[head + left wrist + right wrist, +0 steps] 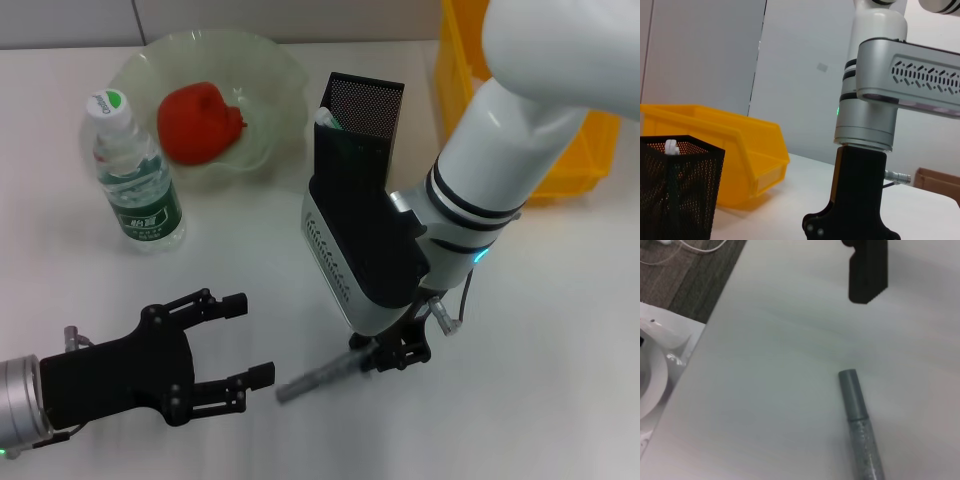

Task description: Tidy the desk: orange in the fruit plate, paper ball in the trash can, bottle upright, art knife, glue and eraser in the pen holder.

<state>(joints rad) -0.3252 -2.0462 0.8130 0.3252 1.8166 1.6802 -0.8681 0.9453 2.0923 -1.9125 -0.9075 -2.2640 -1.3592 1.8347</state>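
Observation:
My right gripper (392,357) hangs low over the table's front middle, shut on one end of a grey pen-shaped stick (318,379) that may be the art knife or the glue. The stick's capped end (856,399) points toward my left gripper (248,338), which is open at the front left with nothing in it. A red-orange fruit (200,122) lies in the green fruit plate (275,70). The bottle (134,175) stands upright beside the plate. The black mesh pen holder (358,120) holds a white item (671,147). The paper ball and the eraser are out of view.
A yellow bin (560,165) stands at the back right, close behind my right arm (500,150). The table's edge (715,315) shows in the right wrist view, with floor beyond it. One finger (867,270) of the left gripper shows there too.

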